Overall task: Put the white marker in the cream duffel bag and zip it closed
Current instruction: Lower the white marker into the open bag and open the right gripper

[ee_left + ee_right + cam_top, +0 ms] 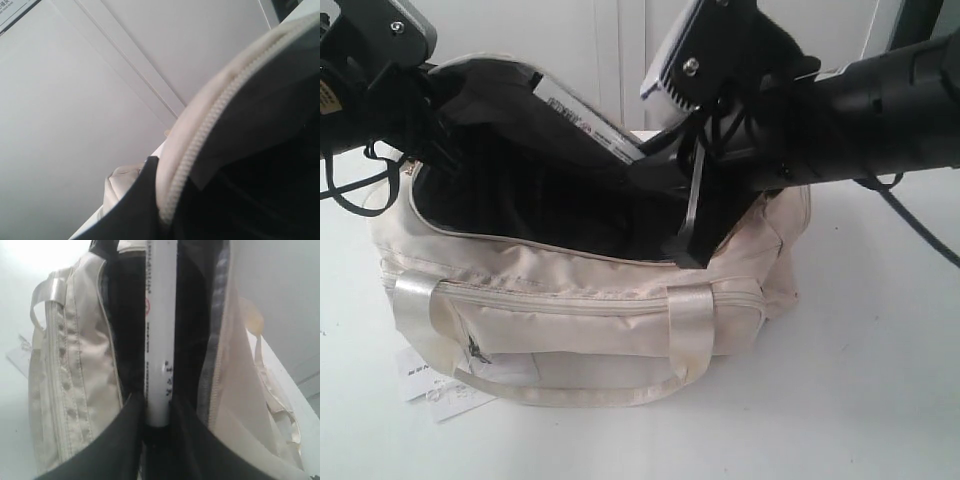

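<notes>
Duffel bag (pixel 620 330) stands on the bench (pixel 880 380) at centre frame, mouth upward. Left hand (pixel 161 212), at upper left, pinches the raised rear rim. Right hand (pixel 159 410), entering from upper right, holds the marker (pixel 588 125) slanting across the open mouth, between the two rims. Paper tag (pixel 435 390) lies on the bench at lower left, beside the bag.

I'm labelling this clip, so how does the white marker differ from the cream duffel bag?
Size: the white marker is slim; the cream duffel bag is far bigger. Build: the marker is a straight rigid barrel; the bag is soft, creased fabric. State: the marker is held by the right gripper at the bag's open mouth; the bag rests on the table. Both are pale.
</notes>
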Motion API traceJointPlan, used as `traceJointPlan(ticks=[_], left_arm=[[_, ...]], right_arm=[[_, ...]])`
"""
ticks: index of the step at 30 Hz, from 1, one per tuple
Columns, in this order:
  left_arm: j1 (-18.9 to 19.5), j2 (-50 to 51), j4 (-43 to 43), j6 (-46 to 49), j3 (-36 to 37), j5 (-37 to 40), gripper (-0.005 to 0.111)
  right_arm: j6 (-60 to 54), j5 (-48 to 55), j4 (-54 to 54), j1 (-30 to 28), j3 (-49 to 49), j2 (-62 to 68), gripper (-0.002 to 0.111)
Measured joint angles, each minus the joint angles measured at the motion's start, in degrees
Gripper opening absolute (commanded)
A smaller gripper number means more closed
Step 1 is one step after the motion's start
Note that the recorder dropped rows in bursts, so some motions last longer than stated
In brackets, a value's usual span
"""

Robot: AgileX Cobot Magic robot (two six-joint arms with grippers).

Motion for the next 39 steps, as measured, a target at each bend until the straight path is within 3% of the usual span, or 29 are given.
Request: traceJointPlan(ticks=[8,13,23,34,39], left_arm=[[0.0,0.0,0.0,0.0,0.0,0.11,0.0],[0.0,0.0,0.0,0.0,0.0,0.11,0.0],[0.0,0.0,0.0,0.0,0.0,0.11,0.0],[0.0,0.0,0.0,0.0,0.0,0.11,0.0],[0.0,0.0,0.0,0.0,0.0,0.14,0.0]], right_arm=[[-6.63,1.73,0.0,0.44,0.0,4.59,0.0],[-7.25,-3.1,0.0,0.47,0.0,6.05,0.002],[-7.38,-5.76,0.0,0.57,0.0,6.15,0.046],[-1.43,-2.91,0.0,0.57,0.0,6.15,0.046],[3.04,4.21,0.1,0.57,0.0,6.02,0.03]])
